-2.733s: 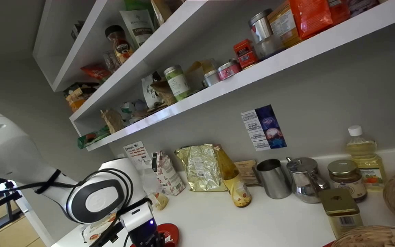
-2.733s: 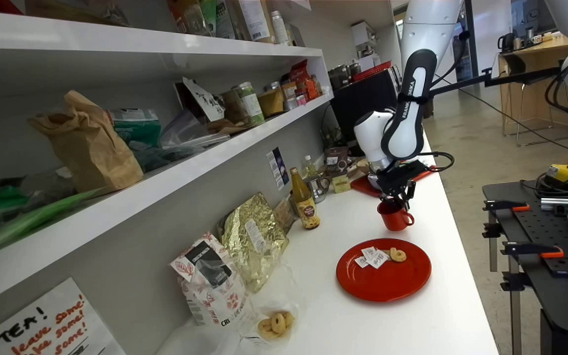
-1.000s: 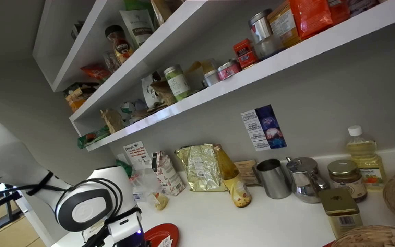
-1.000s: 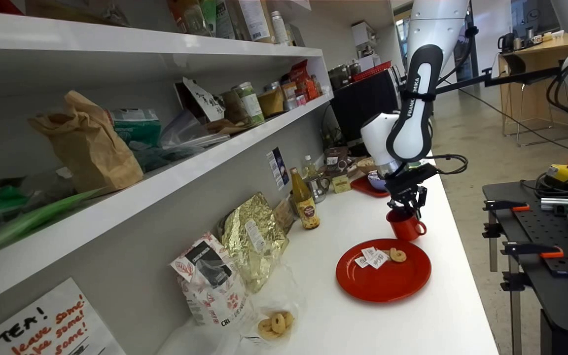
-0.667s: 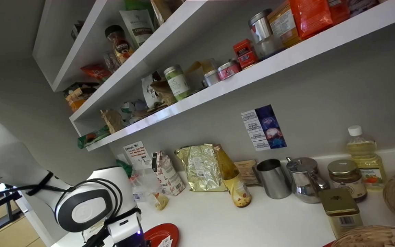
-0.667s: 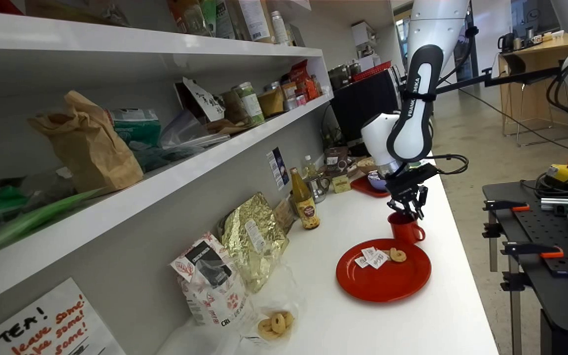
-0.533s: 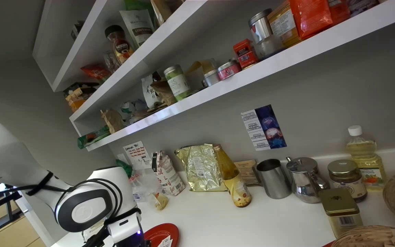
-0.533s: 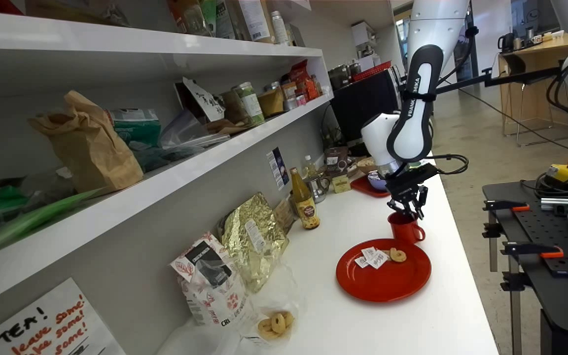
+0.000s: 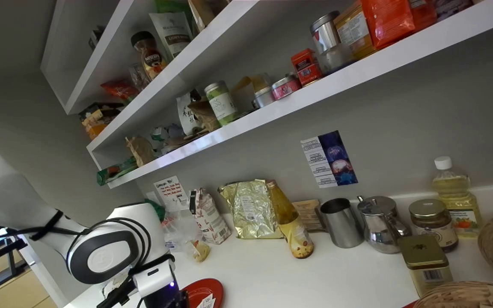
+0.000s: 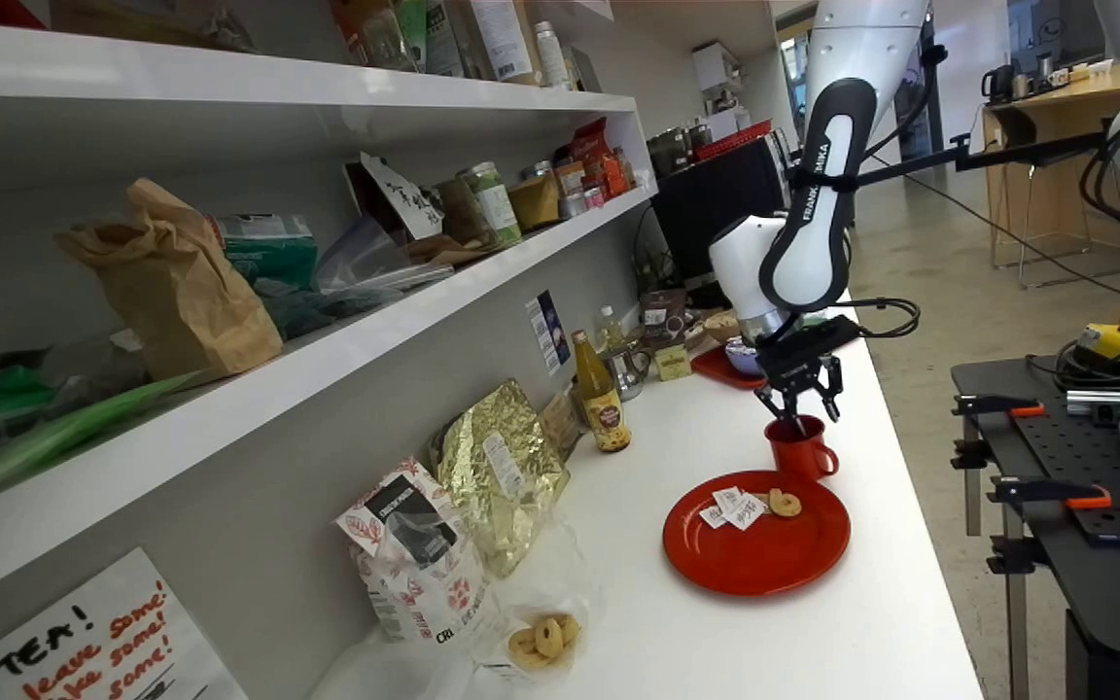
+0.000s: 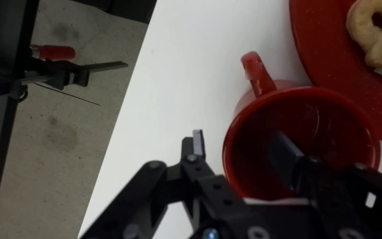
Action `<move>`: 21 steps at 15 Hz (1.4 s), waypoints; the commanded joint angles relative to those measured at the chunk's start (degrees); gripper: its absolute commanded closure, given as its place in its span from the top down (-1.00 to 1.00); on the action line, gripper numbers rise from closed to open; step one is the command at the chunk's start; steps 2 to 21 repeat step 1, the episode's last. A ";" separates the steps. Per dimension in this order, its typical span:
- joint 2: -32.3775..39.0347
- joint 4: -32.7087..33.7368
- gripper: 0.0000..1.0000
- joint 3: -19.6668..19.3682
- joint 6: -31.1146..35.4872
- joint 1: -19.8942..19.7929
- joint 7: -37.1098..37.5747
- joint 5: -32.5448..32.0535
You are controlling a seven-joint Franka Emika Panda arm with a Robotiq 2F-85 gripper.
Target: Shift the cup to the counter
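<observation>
The red cup point(image 10: 800, 451) is upright on the white counter point(image 10: 677, 428), close beside the red plate point(image 10: 754, 569); whether they touch I cannot tell. Over the cup's mouth, my gripper point(image 10: 816, 421) stands open. In the wrist view one fingertip point(image 11: 198, 142) is outside the cup's rim, over the counter, while the other finger is within the cup's opening. A gap shows between the outer finger and the cup wall, so nothing is gripped. The cup's handle point(image 11: 259, 74) points toward the counter's open edge. In an exterior view the arm's end point(image 9: 167, 295) shows at the bottom, and the cup is out of frame.
White packets point(image 10: 740, 507) and a ring biscuit point(image 10: 784, 503) lie on the plate. Along the wall stand a yellow bottle point(image 10: 602, 394), a gold foil bag point(image 10: 507, 476) and a paper bag point(image 10: 419, 554). A shelf point(image 10: 521, 258) overhangs the wall side.
Earlier the cup moved toward the plate with the gripper and came down on the counter. Over the last half second the jaws have spread and the gripper has risen slightly; the cup has stayed.
</observation>
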 commanded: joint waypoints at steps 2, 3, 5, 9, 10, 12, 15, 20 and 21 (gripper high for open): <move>-0.07 0.10 0.08 -0.05 -0.20 0.05 -0.04 0.03; -0.07 0.10 0.08 -0.05 -0.20 0.05 -0.04 0.03; -0.07 0.10 0.08 -0.05 -0.20 0.05 -0.04 0.03; -0.07 0.10 0.08 -0.05 -0.20 0.05 -0.04 0.03; -0.07 0.10 0.08 -0.05 -0.20 0.05 -0.04 0.03; -0.07 0.10 0.08 -0.05 -0.20 0.05 -0.04 0.03; -0.07 0.10 0.08 -0.05 -0.20 0.05 -0.04 0.03; -0.07 0.10 0.08 -0.05 -0.20 0.05 -0.04 0.03; -0.07 0.10 0.08 -0.05 -0.20 0.05 -0.04 0.03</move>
